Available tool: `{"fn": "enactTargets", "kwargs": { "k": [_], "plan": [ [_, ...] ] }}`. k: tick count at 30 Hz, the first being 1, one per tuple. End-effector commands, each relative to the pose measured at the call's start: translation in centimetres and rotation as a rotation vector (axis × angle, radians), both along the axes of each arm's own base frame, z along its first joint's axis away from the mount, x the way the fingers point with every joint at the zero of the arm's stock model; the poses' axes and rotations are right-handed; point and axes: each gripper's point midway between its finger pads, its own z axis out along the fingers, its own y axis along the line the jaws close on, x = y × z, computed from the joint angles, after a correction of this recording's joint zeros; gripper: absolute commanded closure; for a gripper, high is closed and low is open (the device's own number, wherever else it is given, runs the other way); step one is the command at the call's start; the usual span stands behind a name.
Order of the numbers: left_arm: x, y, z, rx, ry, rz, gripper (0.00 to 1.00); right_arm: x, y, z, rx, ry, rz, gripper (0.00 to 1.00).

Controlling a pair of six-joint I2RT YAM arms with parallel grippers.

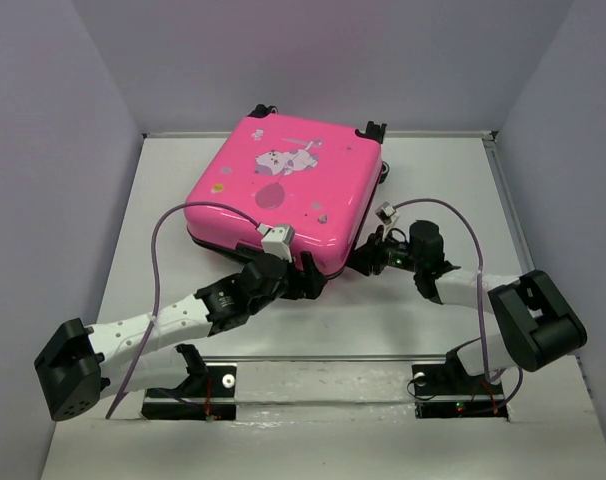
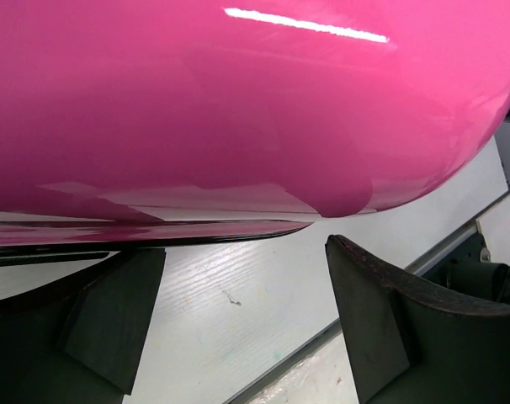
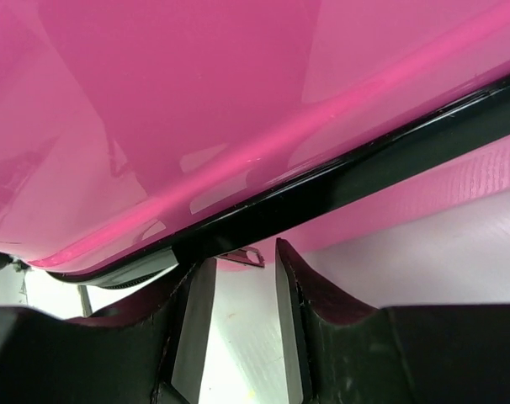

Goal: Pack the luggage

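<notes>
The luggage (image 1: 283, 185) is a hot-pink hard-shell suitcase with a cartoon animal and balloon print. It lies flat and closed on the white table (image 1: 153, 260). My left gripper (image 1: 309, 282) is open at the case's near edge; in the left wrist view the pink shell (image 2: 238, 109) fills the top above the spread fingers (image 2: 112, 311). My right gripper (image 1: 367, 256) is at the near right corner, open by a narrow gap. In the right wrist view a small metal zipper pull (image 3: 245, 256) hangs from the black zipper band (image 3: 339, 181) between the fingertips (image 3: 282, 278).
Grey walls enclose the table on the left, back and right. Black wheels (image 1: 373, 131) and trim stick out at the case's far edge. A raised table rim (image 1: 383, 357) runs in front of the arm bases.
</notes>
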Motion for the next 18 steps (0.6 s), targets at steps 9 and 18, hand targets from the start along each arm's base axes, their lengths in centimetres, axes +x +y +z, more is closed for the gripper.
{"fn": "enactTargets", "kwargs": {
  "k": [9,18],
  "plan": [
    [3.5,-0.2,5.3,-0.081,-0.144,0.130,0.10,0.7,0.8,4.3,0.135,-0.127,0.002,0.93],
    [7.4,-0.5,11.4,-0.132,-0.267,0.218,0.11,-4.7,-0.2,0.2,-0.027,0.079,-0.116,0.93]
  ]
}}
